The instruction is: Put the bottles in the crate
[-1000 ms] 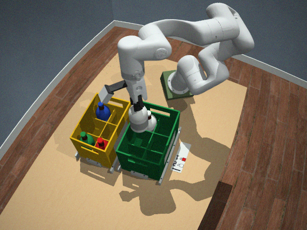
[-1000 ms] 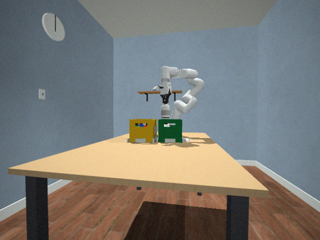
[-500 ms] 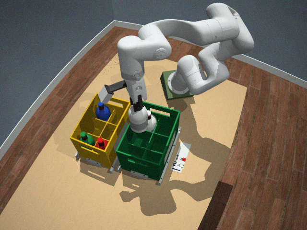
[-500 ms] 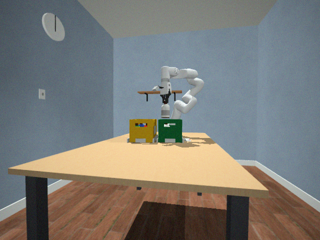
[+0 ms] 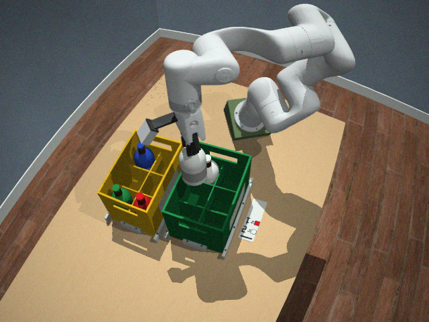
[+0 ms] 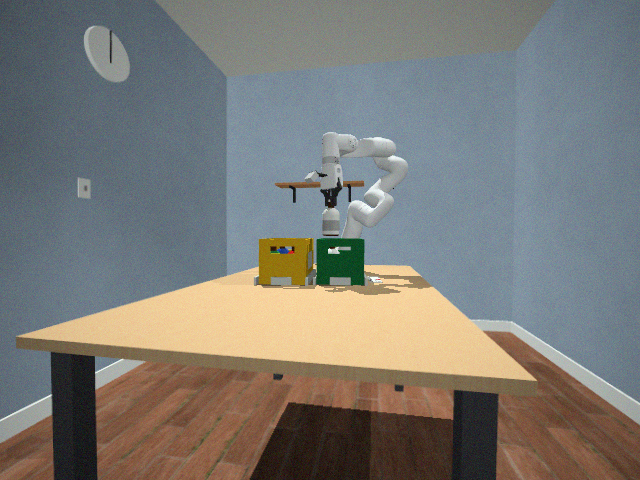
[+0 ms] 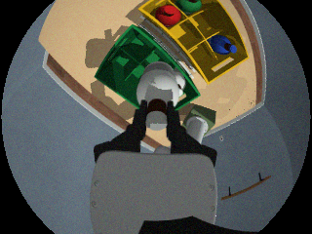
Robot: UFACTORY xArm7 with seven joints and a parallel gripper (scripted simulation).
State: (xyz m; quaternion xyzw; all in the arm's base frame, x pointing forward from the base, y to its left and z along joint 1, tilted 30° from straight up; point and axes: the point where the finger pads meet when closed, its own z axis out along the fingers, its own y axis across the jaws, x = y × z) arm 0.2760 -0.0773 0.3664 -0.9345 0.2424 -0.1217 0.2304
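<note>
Your hand grips a white-labelled bottle by its neck, upright above the green plastic crate.

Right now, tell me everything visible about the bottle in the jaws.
The held bottle has a white label, a pale round body and a dark neck. The gripper is shut on its neck, and it hangs upright, clear above the green crate, over its near-left part beside the yellow crate. Another white bottle stands just behind it.
</note>
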